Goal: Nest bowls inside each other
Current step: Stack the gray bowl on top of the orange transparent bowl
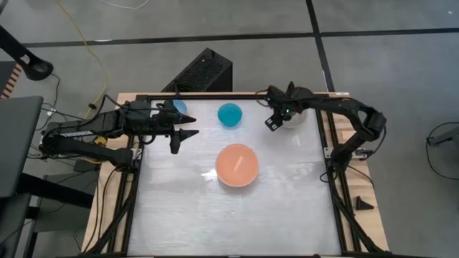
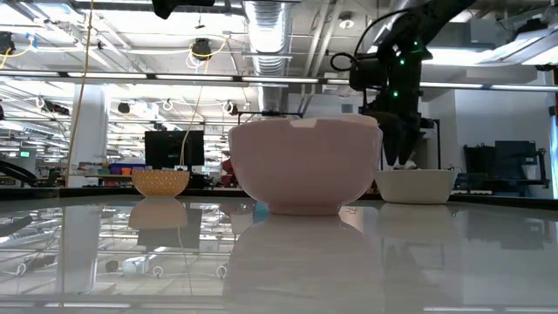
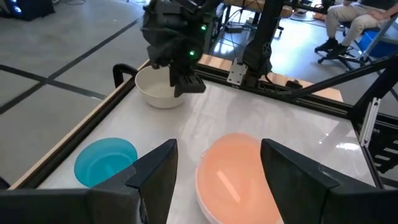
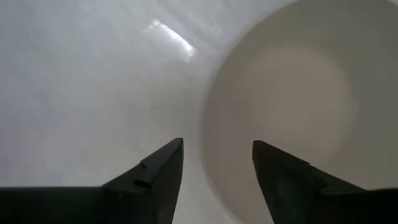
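- High view: the left end effector [image 1: 188, 136] hung over the left part of the surface [image 1: 237, 215], fingers apart and empty. The light blue bowl [image 1: 178, 106] sat partly hidden behind that arm at the far edge.
- High view: the right end effector [image 1: 273, 122] hovered at the rim of the grey-beige bowl [image 1: 295, 119] near the far right corner. The turquoise bowl [image 1: 230, 114] stood at the far edge, and the salmon-pink bowl [image 1: 237, 164] sat mid-surface with its paler outer wall showing.
- Low view: one large pinkish bowl filled the centre; the grey-beige bowl stood to its right under the right arm.
- Left wrist view: the left fingers [image 3: 155, 171] stood wide apart with nothing between them, the salmon-pink bowl and the turquoise bowl ahead.
- Right wrist view: the right fingers [image 4: 280, 171] stood apart, straddling the grey-beige bowl's rim without clamping it.
- Risk: a thin rim grip could slip or tip the bowl during the lift.
- Risk: the arms might collide if both moved to the centre bowl.
- Count: four bowls plainly visible; two arms.
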You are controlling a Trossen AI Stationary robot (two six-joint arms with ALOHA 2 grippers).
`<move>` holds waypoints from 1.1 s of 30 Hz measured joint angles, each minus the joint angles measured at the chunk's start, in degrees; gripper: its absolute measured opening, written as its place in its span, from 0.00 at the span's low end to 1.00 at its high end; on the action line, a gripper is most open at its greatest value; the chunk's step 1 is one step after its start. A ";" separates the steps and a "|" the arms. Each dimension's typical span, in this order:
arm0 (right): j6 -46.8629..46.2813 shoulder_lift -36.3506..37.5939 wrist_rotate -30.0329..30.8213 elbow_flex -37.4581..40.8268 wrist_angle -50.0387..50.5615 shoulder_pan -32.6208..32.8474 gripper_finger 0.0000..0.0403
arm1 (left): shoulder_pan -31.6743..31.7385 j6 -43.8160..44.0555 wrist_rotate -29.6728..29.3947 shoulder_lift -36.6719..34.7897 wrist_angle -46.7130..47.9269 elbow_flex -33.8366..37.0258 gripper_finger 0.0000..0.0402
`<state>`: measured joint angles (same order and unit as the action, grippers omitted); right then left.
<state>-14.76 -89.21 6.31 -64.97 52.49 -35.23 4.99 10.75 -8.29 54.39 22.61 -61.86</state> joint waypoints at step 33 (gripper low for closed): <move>-10.00 13.00 -45.21 9.07 -36.66 6.89 0.08 | -0.02 -0.18 -1.21 0.02 -0.07 0.04 0.55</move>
<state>-24.77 -76.21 -38.90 -55.90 15.83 -28.33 4.97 10.57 -9.50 54.41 22.54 -61.82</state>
